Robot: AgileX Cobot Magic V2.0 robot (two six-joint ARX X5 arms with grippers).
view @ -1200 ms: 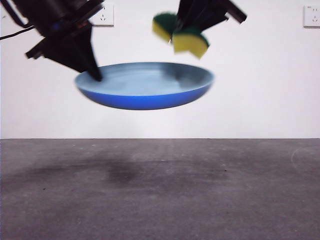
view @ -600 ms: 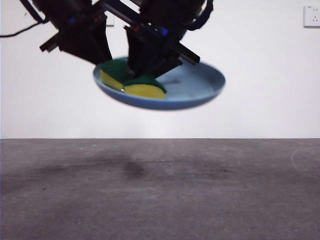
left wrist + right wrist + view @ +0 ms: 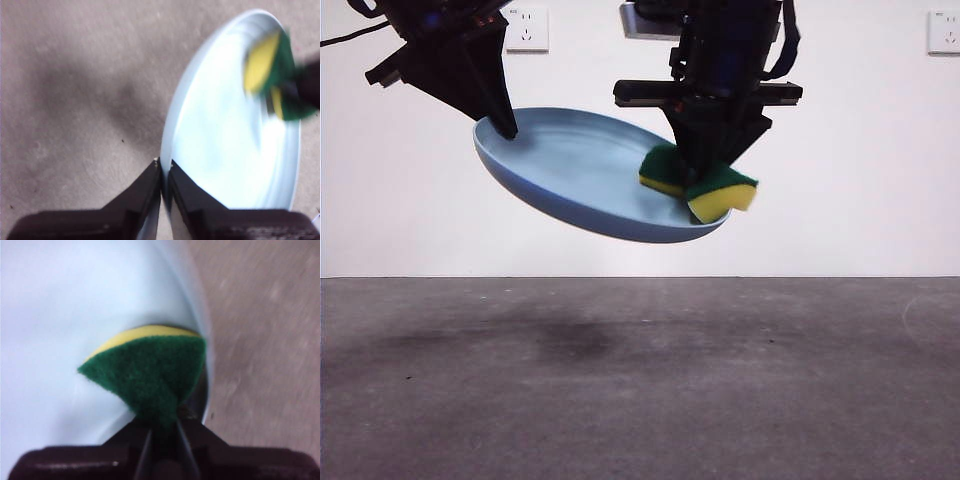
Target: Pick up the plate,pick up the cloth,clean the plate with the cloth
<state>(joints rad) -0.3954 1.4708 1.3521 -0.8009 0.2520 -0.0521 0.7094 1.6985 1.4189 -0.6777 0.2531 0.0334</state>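
Observation:
The light blue plate hangs in the air, tilted with its right side low. My left gripper is shut on its upper left rim; the left wrist view shows the jaws pinching the plate's rim. My right gripper is shut on the cloth, a yellow and green sponge, and presses it against the plate's low right edge. The right wrist view shows the sponge squeezed and folded on the plate. The sponge also shows blurred in the left wrist view.
A grey table top lies well below the plate. A white wall with power sockets stands behind.
The sponge has slid from the plate's left side to its low right edge. The plate has tipped, its left rim now high and its right side low.

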